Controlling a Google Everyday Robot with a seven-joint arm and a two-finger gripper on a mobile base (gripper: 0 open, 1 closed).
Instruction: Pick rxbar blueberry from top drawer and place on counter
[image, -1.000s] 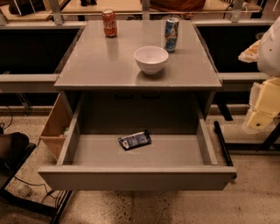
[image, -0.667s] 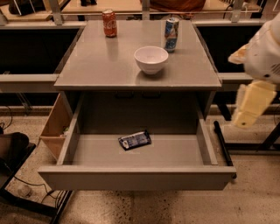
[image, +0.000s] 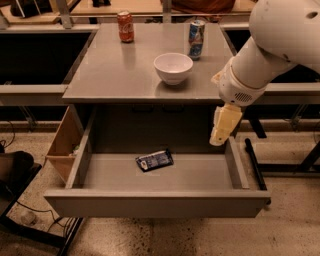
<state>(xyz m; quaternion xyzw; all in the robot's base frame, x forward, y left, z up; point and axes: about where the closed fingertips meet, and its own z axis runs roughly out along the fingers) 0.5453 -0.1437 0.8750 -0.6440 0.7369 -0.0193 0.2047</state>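
The rxbar blueberry (image: 154, 160), a dark flat bar with a white label patch, lies on the floor of the open grey top drawer (image: 200, 175), near its middle and slightly tilted. The grey counter (image: 115, 75) is above the drawer. My gripper (image: 223, 131) hangs from the white arm at the right, above the drawer's right rear corner, well to the right of the bar and above it. It holds nothing that I can see.
On the counter stand a white bowl (image: 173, 68), a red can (image: 125, 26) at the back left and a blue-and-white can (image: 196, 39) at the back right. A tan wooden drawer (image: 62, 145) hangs open at the left. Dark shelves flank the counter.
My arm has swung in from the right edge toward the left and down, so the gripper now sits over the drawer's right side. The bar has not moved.
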